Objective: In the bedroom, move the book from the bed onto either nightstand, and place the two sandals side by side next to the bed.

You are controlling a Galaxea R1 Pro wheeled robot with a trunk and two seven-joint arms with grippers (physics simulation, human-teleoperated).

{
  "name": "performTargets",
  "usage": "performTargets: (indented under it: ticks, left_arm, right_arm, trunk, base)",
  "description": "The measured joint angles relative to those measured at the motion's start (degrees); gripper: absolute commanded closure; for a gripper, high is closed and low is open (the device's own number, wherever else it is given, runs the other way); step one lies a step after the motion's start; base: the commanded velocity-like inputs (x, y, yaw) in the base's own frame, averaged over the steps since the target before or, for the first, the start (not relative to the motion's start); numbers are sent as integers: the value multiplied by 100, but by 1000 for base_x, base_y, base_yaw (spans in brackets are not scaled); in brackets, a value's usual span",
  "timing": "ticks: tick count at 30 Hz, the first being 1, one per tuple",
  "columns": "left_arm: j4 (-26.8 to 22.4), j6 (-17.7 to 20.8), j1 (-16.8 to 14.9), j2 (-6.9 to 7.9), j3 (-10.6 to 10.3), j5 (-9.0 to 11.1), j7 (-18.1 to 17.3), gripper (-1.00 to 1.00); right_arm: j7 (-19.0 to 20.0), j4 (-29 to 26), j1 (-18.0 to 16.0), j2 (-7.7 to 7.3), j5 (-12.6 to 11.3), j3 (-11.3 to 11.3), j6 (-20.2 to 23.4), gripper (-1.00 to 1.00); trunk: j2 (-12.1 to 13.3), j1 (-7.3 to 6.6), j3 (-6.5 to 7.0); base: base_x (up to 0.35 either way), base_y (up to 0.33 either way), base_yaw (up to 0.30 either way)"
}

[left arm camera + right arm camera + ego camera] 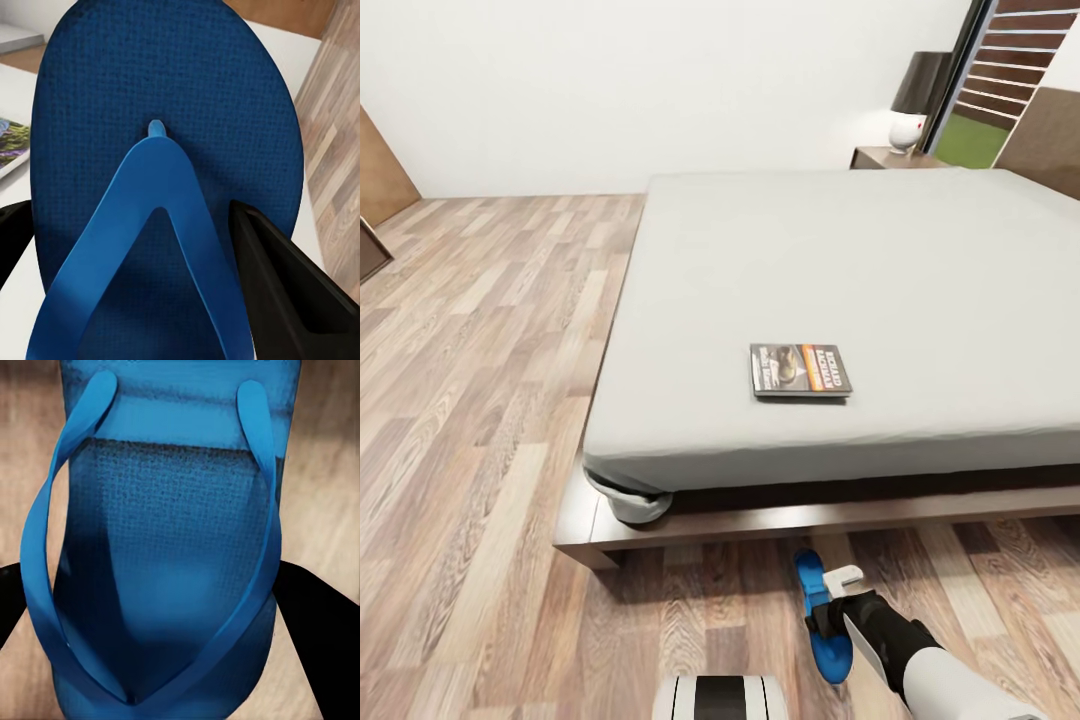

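Note:
The book (800, 370) lies flat on the grey mattress of the bed (880, 250), near its closest edge. One blue sandal (830, 655) is low over the floor just in front of the bed frame, with my right gripper (830, 606) shut on it. In the right wrist view that sandal (169, 547) sits between the black fingers (322, 637) above wood planks. A second sandal (161, 112) is held between the fingers of my left gripper (142, 262), strap side facing the camera, with a white surface and a corner of a white-framed flower picture behind it. A nightstand (885, 157) stands at the bed's far side.
A white lamp with a dark shade (912, 110) sits on the nightstand, beside the dark-framed window (1000, 90). The wooden bed frame (690, 530) juts out at floor level. Wood-plank floor (480, 400) stretches wide to the left of the bed.

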Motion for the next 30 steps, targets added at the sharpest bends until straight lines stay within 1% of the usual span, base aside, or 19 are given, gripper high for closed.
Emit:
performTargets:
  ticks: [17,23,30]
  left_arm:
    - [1,6,-1,-1,-1,-3,-7,100]
    - [0,6,0,-4,-1,-7,-1,100]
    - [1,12,-1,-2,-1,-7,-2,100]
  right_arm:
    - [-1,35,0,-1,-4,7,-1,100]
    - [0,40,0,-1,-3,11,-2,100]
    - [-1,45,0,-1,-1,9,-5,100]
  trunk:
    - [0,2,0]
    - [0,2,0]
    - [0,2,0]
  base:
    - [38,36,0]
    - [2,135,0]
    - [0,34,0]
